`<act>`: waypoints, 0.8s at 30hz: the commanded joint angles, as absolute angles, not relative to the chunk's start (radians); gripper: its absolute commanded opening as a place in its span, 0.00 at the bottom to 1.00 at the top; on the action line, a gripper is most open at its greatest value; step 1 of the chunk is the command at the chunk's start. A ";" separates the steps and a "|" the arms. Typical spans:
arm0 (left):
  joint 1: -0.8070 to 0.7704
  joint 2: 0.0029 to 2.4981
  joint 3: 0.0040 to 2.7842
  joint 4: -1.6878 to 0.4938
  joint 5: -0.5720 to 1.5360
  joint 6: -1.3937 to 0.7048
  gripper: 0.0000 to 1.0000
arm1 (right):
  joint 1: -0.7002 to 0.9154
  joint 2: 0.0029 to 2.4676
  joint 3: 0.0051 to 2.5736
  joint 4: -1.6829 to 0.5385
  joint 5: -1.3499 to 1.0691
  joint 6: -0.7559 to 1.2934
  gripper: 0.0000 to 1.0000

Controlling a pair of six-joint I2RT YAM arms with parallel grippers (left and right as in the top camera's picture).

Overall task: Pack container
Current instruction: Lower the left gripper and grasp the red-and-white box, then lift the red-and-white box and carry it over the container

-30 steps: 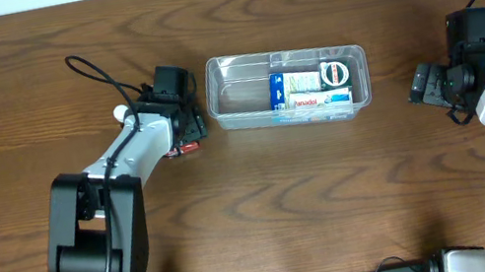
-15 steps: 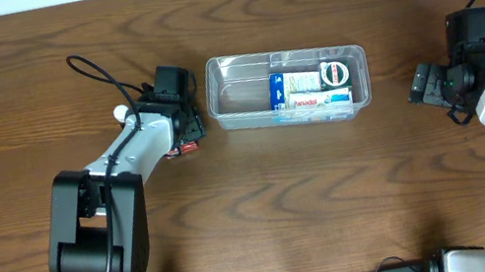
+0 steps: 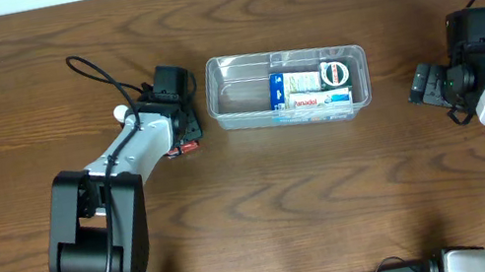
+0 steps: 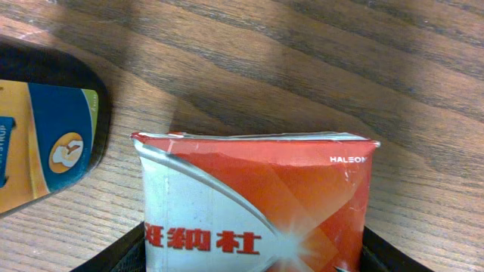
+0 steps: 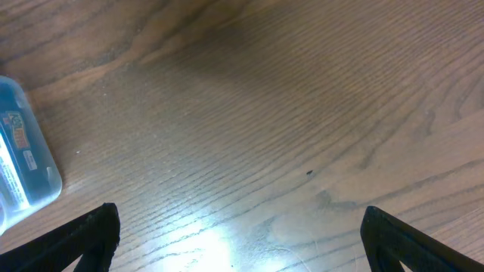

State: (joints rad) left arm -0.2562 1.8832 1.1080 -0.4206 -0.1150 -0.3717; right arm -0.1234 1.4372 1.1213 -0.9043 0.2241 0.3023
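at mid-table the container [image 3: 237,95] sits between both arms; beside its left end the left gripper [image 4: 253,245] clamps a red-and-white box [image 4: 257,189]; the right gripper [image 5: 238,219] gapes wide, empty.

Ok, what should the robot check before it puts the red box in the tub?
1. Box between the left gripper's fingers: ok, shut on it.
2. Box lifted off the table: cannot tell.
3. Room in the tub: ok, its left half is bare.
4. Way from box to tub clear: ok.
5. Right gripper out of the way: ok, open and empty.
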 commanded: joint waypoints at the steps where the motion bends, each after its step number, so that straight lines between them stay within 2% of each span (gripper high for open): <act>1: -0.253 1.879 1.124 -0.426 -0.090 -0.375 0.65 | -0.130 1.433 1.124 -0.905 0.231 0.290 0.99; 7: -0.253 1.803 1.189 -0.518 -0.090 -0.376 0.65 | -0.130 1.433 1.124 -0.905 0.231 0.290 0.99; 18: -0.274 1.724 1.562 -0.899 -0.090 -0.356 0.65 | -0.130 1.433 1.124 -0.905 0.231 0.290 0.99; 24: -0.359 1.724 1.704 -0.937 -0.090 -0.348 0.65 | -0.130 1.433 1.124 -0.905 0.231 0.290 0.99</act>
